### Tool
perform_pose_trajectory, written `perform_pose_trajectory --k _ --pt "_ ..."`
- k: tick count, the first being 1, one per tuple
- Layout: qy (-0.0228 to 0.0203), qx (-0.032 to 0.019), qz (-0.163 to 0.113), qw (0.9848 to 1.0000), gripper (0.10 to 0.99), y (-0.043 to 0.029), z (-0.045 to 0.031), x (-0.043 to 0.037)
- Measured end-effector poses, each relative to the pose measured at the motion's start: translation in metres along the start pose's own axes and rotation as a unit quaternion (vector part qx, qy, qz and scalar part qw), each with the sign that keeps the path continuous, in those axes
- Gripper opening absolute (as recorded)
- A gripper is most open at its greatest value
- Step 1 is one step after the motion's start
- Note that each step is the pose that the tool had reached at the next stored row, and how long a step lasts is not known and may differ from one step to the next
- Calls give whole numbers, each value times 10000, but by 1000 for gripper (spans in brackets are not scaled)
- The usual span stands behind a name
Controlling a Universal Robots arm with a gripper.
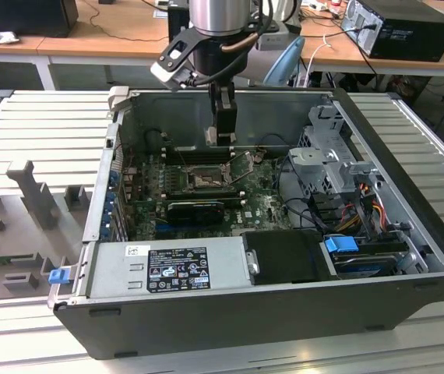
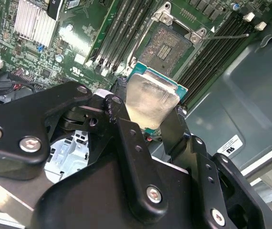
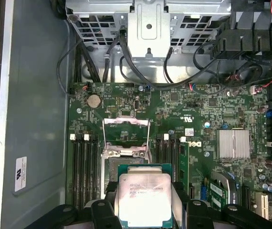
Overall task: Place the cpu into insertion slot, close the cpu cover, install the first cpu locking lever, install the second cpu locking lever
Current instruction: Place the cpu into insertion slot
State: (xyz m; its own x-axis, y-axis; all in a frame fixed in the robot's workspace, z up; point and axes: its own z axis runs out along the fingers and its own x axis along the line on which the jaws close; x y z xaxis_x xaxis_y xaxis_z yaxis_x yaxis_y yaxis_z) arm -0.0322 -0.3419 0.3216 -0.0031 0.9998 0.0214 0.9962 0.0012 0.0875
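My gripper (image 1: 220, 139) hangs inside the open computer case, shut on the cpu (image 3: 143, 198), a flat square chip with a pale metal face and a green rim. In both wrist views the black fingers (image 2: 118, 107) press on two opposite edges of the cpu (image 2: 150, 98). The chip is held in the air just off to one side of the insertion slot (image 2: 172, 45), whose dark centre is bare. In the exterior view the insertion slot (image 1: 204, 178) lies a little nearer the camera than the gripper and below it. The cpu cover (image 3: 126, 129) stands swung open. A thin locking lever (image 2: 229, 36) sticks out beside the socket.
Memory slots (image 3: 83, 171) flank the socket on both sides. A ribbed silver heatsink (image 3: 234, 143) sits further along the green motherboard (image 3: 207, 109). Cables (image 3: 126, 71) and a metal drive cage (image 3: 148, 28) border the board; the power supply (image 1: 167, 269) fills the case's near side.
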Motion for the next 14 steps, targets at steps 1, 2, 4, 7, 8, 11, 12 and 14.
perform_pose_trajectory --k 1,2,4,7,8,11,12,14 --pt "0 0 0 10000 529 -1 7 0" --pt "0 0 0 10000 529 -1 13 0" --pt "0 0 0 10000 529 -2 28 -1" --pt "0 0 0 10000 529 -4 50 -1" --pt "0 0 1 10000 529 -5 64 -1" --pt "0 0 1 10000 529 -7 84 -2" --pt "0 0 1 10000 529 -8 89 -2" --pt "0 0 1 10000 529 -9 106 -2"
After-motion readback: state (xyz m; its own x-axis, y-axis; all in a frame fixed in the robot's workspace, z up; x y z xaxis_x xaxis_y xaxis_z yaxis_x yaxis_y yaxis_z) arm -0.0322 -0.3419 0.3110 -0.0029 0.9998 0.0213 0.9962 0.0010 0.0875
